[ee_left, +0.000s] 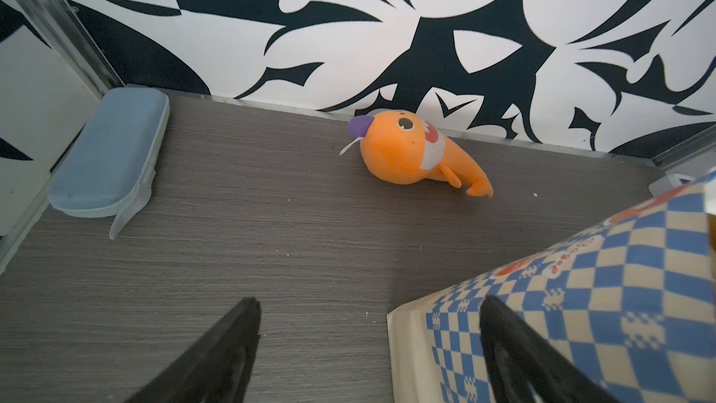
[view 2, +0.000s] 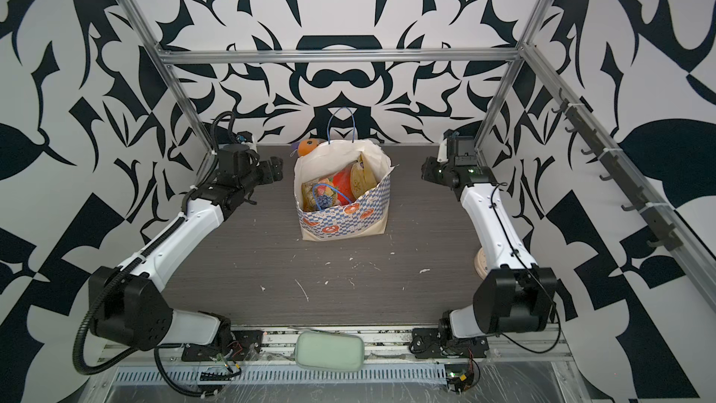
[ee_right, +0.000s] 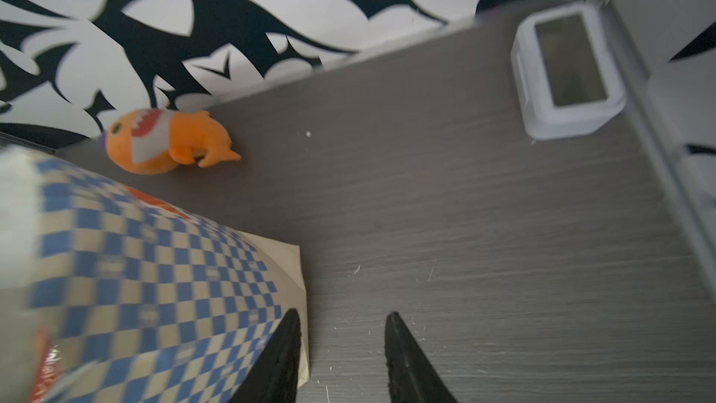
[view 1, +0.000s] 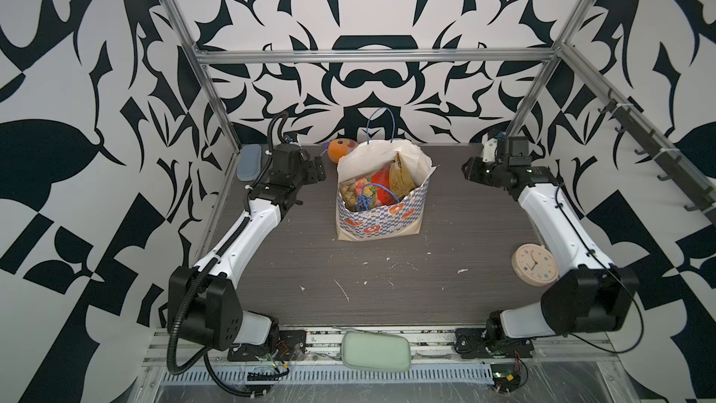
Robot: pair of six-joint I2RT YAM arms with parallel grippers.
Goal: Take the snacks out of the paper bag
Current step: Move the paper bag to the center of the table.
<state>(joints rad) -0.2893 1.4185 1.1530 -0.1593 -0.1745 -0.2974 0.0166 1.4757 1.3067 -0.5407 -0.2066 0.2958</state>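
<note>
The paper bag point(view 1: 377, 222) point(view 2: 343, 220) stands upright at the middle back of the table, mouth open, one blue cord handle up and one fallen inside. Snacks fill it: a gold-red packet point(view 1: 381, 184) point(view 2: 343, 184) and a yellow one point(view 1: 401, 176) show at the top; others are mostly hidden. My left gripper point(view 1: 318, 172) point(ee_left: 370, 304) hovers left of the bag point(ee_left: 581, 284), open wide, with the bag's lower corner beneath its jaws. My right gripper point(view 1: 466, 172) point(ee_right: 344, 314) hovers to the right of the bag point(ee_right: 155, 265), jaws apart and holding nothing.
An orange plush toy point(view 1: 338, 149) point(ee_left: 410, 149) lies behind the bag by the back wall. A blue case point(view 1: 250, 162) sits at the back left, a white box point(ee_right: 565, 75) at the back right. A round clock point(view 1: 534, 264) is by the right arm, a pale green pouch point(view 1: 376, 350) at the front rail.
</note>
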